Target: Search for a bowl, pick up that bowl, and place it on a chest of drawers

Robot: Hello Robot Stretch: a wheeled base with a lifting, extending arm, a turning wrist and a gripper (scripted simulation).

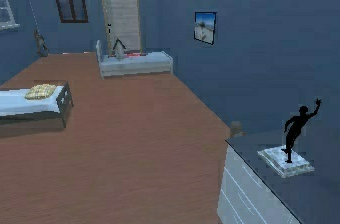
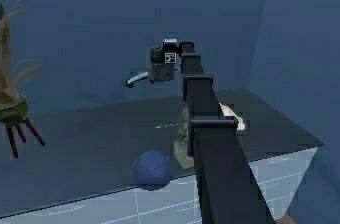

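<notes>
A chest of drawers [image 2: 88, 140] with a dark top and a white front spans the arm side view. On its top near the front edge rests a blue rounded thing [image 2: 151, 170], shaped like a bowl. The dark arm rises past it on the right. My gripper [image 2: 138, 77] is farther out above the top, with bare blue wall behind its fingers, and holds nothing. The same chest of drawers [image 1: 250, 192] stands at the forward view's lower right.
A potted plant [image 2: 8, 100] on red legs stands on the chest's left, and a tan thing [image 2: 234, 122] lies behind the arm. A black statue [image 1: 296, 135] stands on the chest. Beds [image 1: 23, 105] [image 1: 133, 62] line the room around open wooden floor [image 1: 138, 140].
</notes>
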